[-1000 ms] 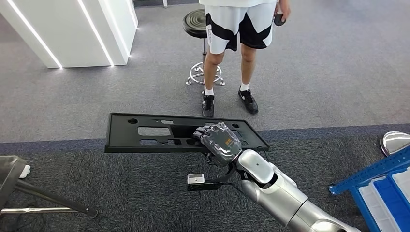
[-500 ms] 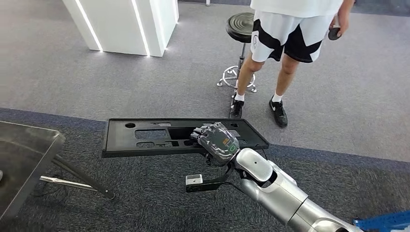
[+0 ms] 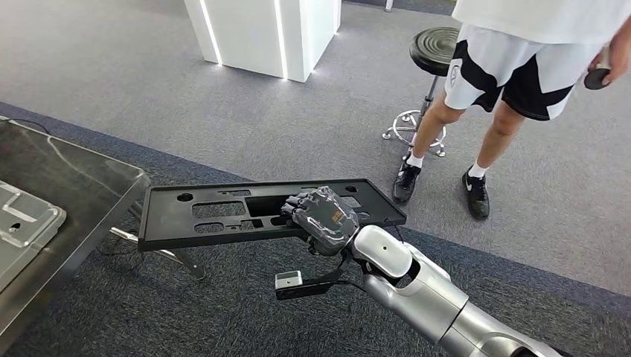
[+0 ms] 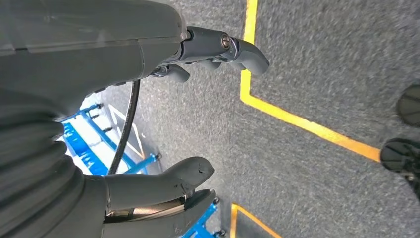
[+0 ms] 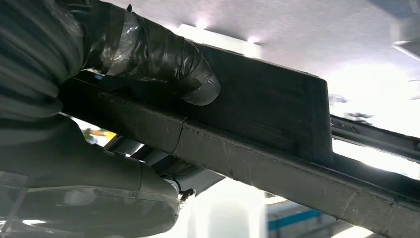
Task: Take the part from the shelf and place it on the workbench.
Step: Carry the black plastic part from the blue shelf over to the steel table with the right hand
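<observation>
Right hand (image 3: 321,214) clamps flat black slotted plastic panel (image 3: 216,214); keep it level approaching grey metal workbench (image 3: 89,186). Left hand (image 4: 163,124) spread, empty.

Your left hand (image 4: 148,124) hung over grey carpet (image 4: 317,64) with thumb and darker fingers (image 4: 237,47) spread apart, nothing between them. A yellow floor line (image 4: 307,124) ran from the top centre toward the right edge. A blue frame (image 4: 94,148) showed at lower left, behind the hand.
</observation>
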### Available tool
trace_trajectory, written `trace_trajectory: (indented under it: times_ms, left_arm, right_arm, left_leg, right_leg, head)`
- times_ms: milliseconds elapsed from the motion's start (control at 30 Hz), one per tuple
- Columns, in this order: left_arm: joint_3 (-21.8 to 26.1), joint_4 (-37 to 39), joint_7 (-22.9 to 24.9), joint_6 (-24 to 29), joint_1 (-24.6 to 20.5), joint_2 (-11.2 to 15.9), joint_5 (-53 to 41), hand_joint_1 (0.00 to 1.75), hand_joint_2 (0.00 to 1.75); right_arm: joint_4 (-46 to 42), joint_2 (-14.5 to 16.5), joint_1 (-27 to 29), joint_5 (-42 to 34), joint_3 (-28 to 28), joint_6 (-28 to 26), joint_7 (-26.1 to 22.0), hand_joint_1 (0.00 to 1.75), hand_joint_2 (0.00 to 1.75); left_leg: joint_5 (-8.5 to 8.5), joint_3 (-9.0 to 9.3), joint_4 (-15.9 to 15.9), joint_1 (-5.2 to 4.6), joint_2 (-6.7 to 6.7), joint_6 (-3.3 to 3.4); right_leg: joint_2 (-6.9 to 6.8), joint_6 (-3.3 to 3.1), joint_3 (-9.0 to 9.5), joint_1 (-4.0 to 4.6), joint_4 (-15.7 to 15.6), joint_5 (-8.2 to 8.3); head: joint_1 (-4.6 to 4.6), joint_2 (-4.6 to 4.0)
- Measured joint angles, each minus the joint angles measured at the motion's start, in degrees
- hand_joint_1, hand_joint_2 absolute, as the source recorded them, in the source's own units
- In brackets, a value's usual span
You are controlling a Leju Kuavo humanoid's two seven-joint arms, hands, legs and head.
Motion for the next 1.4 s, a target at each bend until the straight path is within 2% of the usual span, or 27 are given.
trace_trajectory:
  times_ms: [67,100,167,233,300,367,400,433,467,533,600,667,700,733,800,867,900,933,967,1033,1100,1167,1200,1267,1333,1367,1400]
  left_arm:
    - [0.27,0.0,-0.06,-0.04,-0.04,0.01,-0.45,0.0,1.75]
    - [0.47,0.0,-0.08,-0.06,-0.01,0.01,-0.74,0.0,1.75]
    - [0.86,0.0,-0.13,-0.14,0.21,0.02,-1.4,0.0,1.75]
    - [1.13,0.0,-0.2,-0.26,0.23,0.04,-2.21,0.0,1.75]
    - [1.33,0.0,-0.27,-0.34,-0.33,0.1,-2.97,0.0,1.75]
    - [1.55,0.0,-0.28,-0.35,-0.95,0.14,-3.53,0.0,1.75]
    - [1.68,0.0,-0.27,-0.36,-1.1,0.14,-3.79,0.0,1.75]
    - [1.83,0.0,-0.27,-0.36,-1.16,0.14,-4.1,0.0,1.75]
    - [1.98,0.0,-0.27,-0.37,-1.19,0.14,-4.42,0.0,1.75]
    - [2.29,0.0,-0.32,-0.4,-1.39,0.15,-5.14,0.0,1.75]
    - [2.63,0.0,-0.37,-0.45,-1.67,0.19,-5.91,0.0,1.75]
    - [3.05,0.0,-0.3,-0.43,-1.65,0.18,-6.5,0.0,1.75]
    - [3.25,0.0,-0.21,-0.4,-1.54,0.15,-6.64,0.0,1.75]
    - [3.43,0.0,-0.13,-0.37,-1.51,0.14,-6.73,0.0,1.75]
    - [3.68,0.0,-0.03,-0.27,-1.78,0.23,-6.91,0.0,1.75]
    - [3.86,0.0,-0.05,-0.23,-2.14,0.28,-7.24,0.0,1.75]
    - [3.96,0.0,-0.1,-0.23,-2.2,0.27,-7.49,0.0,1.75]
    - [4.08,0.0,-0.17,-0.23,-2.17,0.26,-7.78,0.0,1.75]
    - [4.2,0.0,-0.24,-0.21,-2.1,0.27,-8.1,0.0,1.75]
    - [4.52,0.0,-0.3,-0.11,-2.03,0.3,-8.68,0.0,1.75]
    - [4.91,0.0,-0.42,-0.05,-2.04,0.3,-9.15,0.0,1.75]
    - [5.18,0.0,-0.63,-0.09,-1.9,0.29,-9.69,0.0,1.75]
    - [5.28,0.0,-0.69,-0.12,-1.75,0.28,-9.93,0.0,1.75]
    - [5.44,0.0,-0.72,-0.15,-1.64,0.27,-10.23,0.0,1.75]
    - [5.58,0.0,-0.69,-0.08,-1.92,0.28,-10.37,0.0,1.75]
    - [5.68,0.0,-0.67,-0.01,-2.09,0.3,-10.52,0.0,1.75]
    - [5.82,0.0,-0.66,0.08,-2.18,0.3,-10.73,0.0,1.75]
  right_arm:
    - [-0.55,0.4,-0.81,0.16,0.47,0.97,0.24,1.75,1.75]
    - [-0.78,0.68,-1.33,0.3,0.92,1.56,0.42,1.75,1.75]
    - [-1.22,1.36,-2.3,0.76,2.13,2.87,0.83,1.75,1.75]
    - [-1.64,2.1,-3.19,1.08,3.31,4.15,1.08,1.75,1.75]
    - [-1.91,2.57,-4.08,1.12,4.62,5.45,1.17,1.75,1.75]
    - [-1.97,2.85,-4.54,1.12,6.03,6.55,1.21,1.75,1.75]
    - [-1.98,3.03,-4.65,1.12,6.62,7.02,1.23,1.75,1.75]
    - [-1.99,3.28,-4.88,1.12,7.13,7.52,1.28,1.75,1.75]
    - [-2.05,3.57,-5.28,1.14,7.61,8.09,1.43,1.75,1.75]
    - [-2.43,4.09,-6.46,1.21,8.56,9.3,2.04,1.75,1.75]
    - [-2.95,4.5,-7.72,1.32,9.48,10.5,2.91,1.75,1.75]
    - [-3.36,5.04,-8.86,1.45,10.13,11.24,3.53,1.75,1.75]
    - [-3.52,5.36,-9.32,1.52,10.34,11.39,3.69,1.75,1.75]
    - [-3.69,5.65,-9.74,1.57,10.48,11.44,3.77,1.75,1.75]
    - [-3.86,5.97,-10.48,1.88,10.78,11.5,3.95,1.75,1.75]
    - [-3.91,6.02,-11.02,2.74,11.36,11.67,4.37,1.75,1.75]
    - [-3.94,6.03,-11.19,3.37,11.79,11.85,4.74,1.75,1.75]
    - [-4.04,6.07,-11.44,4.14,12.34,12.08,5.28,1.75,1.75]
    - [-4.21,6.11,-11.74,4.9,12.86,12.31,5.86,1.75,1.75]
    - [-4.7,6.28,-12.54,6.32,13.76,12.62,6.98,1.75,1.75]
    - [-5.14,6.46,-13.37,7.48,14.49,12.7,7.74,1.75,1.75]
    - [-5.76,6.7,-14.14,8.38,15.21,12.94,8.34,1.75,1.75]
    - [-6.16,6.85,-14.46,8.7,15.51,13.1,8.61,1.75,1.75]
    - [-7.04,7.1,-15.09,9.06,15.96,13.32,8.94,1.75,1.75]
    - [-7.61,7.1,-15.44,9.36,16.3,13.63,9.19,1.75,1.75]
    - [-7.73,7.05,-15.5,9.59,16.55,13.9,9.34,1.75,1.75]
    - [-7.8,7.02,-15.53,9.87,16.84,14.19,9.48,1.75,1.75]
  left_leg:
    - [1.47,2.83,-5.34,-0.49,1.4,0.69]
    - [1.39,3.09,-6.04,-0.77,1.44,1.08]
    - [1.64,3.16,-6.42,-0.74,0.23,1.82]
    - [1.96,3.54,-7.03,-0.49,-0.92,2.55]
    - [2.11,3.7,-7.27,-0.42,-2.18,3.01]
    - [2.05,3.69,-7.16,-0.45,-3.8,3.17]
    - [1.99,3.7,-7.03,-0.46,-4.71,3.18]
    - [1.9,3.72,-6.84,-0.46,-5.61,3.12]
    - [1.77,3.72,-6.6,-0.45,-6.48,3.02]
    - [1.46,3.49,-5.98,-0.4,-8.07,2.63]
    - [1.38,2.92,-5.72,-0.13,-9.55,1.97]
    - [1.52,2.49,-5.87,0.25,-10.73,1.16]
    - [1.35,2.31,-5.62,0.28,-9.89,0.83]
    - [0.71,1.84,-4.63,0.2,-8.18,0.54]
    - [-2.22,-0.71,0.71,0.06,-3.75,0.03]
    - [-5.04,-4.32,7.63,0.31,-2.09,-0.44]
    - [-5.27,-5.28,9.37,0.46,-1.9,-0.62]
    - [-4.28,-5.0,8.68,0.57,-1.72,-0.77]
    - [-2.43,-3.52,5.74,0.65,-1.28,-0.87]
    - [0.92,0.48,-2.16,0.48,0.83,-0.76]
    - [1.81,2.21,-5.58,0.1,1.86,0.02]
    - [1.78,2.19,-5.56,-0.11,0.76,0.9]
    - [1.81,2.31,-5.76,-0.01,0.2,1.26]
    - [1.97,2.68,-6.25,0.24,-0.9,2.11]
    - [1.98,2.81,-6.41,0.26,-2.19,2.71]
    - [1.93,2.82,-6.38,0.19,-3.01,2.84]
    - [1.88,2.86,-6.34,0.12,-3.89,2.91]
  right_leg:
    - [-1.13,0.51,0.34,0.2,-0.03,-0.32]
    - [-1.64,0.79,0.47,0.26,-0.08,-0.42]
    - [-2.18,1.39,0.75,0.14,-0.1,-0.68]
    - [0.47,1.87,0.12,-0.15,1.9,-2.09]
    - [4.06,2.06,-2.96,-0.39,8.32,-5.36]
    - [5.06,2.1,-6.81,-0.4,15.32,-7.74]
    - [5.16,2.08,-7.75,-0.4,16.52,-7.35]
    - [5.33,1.99,-7.61,-0.42,15.39,-5.76]
    - [5.84,1.83,-6.52,-0.44,12.31,-3.37]
    - [8.62,1.46,-3.64,-0.65,4.97,0.32]
    - [10.46,1.3,-2.26,-0.72,1.59,1.04]
    - [9.38,0.98,-1.94,-0.58,1.01,1.02]
    - [8.57,0.69,-1.66,-0.57,0.59,1.13]
    - [7.71,0.37,-1.31,-0.62,0.11,1.25]
    - [5.8,-0.11,-0.71,-0.55,-0.48,1.24]
    - [3.84,-0.3,-0.5,-0.36,-0.51,0.95]
    - [2.95,-0.29,-0.43,-0.31,-0.47,0.77]
    - [2.08,-0.2,-0.35,-0.29,-0.39,0.56]
    - [1.28,-0.06,-0.23,-0.3,-0.26,0.31]
    - [-0.22,0.42,0.11,-0.17,0.05,-0.33]
    - [-1.25,1.02,0.46,0.13,0.16,-0.77]
    - [-2.18,1.58,0.86,0.28,-0.03,-1.0]
    - [-2.01,1.88,1.04,0.16,0.08,-1.28]
    - [1.02,2.32,0.0,-0.11,2.93,-3.17]
    - [4.53,2.43,-3.63,-0.32,10.16,-6.62]
    - [5.07,2.44,-5.73,-0.32,13.88,-7.9]
    - [5.26,2.42,-7.26,-0.31,16.21,-8.18]
  head:
    - [0.02,0.0]
    - [0.02,0.0]
    - [0.01,0.0]
    - [0.02,0.0]
    - [0.03,0.0]
    - [0.03,0.0]
    - [0.03,0.0]
    - [0.03,0.0]
    - [0.03,0.0]
    - [0.02,0.0]
    - [0.03,0.0]
    - [0.02,0.0]
    - [0.02,0.0]
    - [0.01,0.0]
    - [0.0,0.0]
    - [0.0,0.0]
    - [0.0,0.0]
    - [0.0,0.0]
    - [-0.01,0.0]
    - [0.01,0.0]
    - [0.02,0.0]
    - [0.01,0.0]
    - [0.02,0.0]
    - [0.03,0.0]
    - [0.04,0.0]
    - [0.04,0.0]
    - [0.04,0.0]
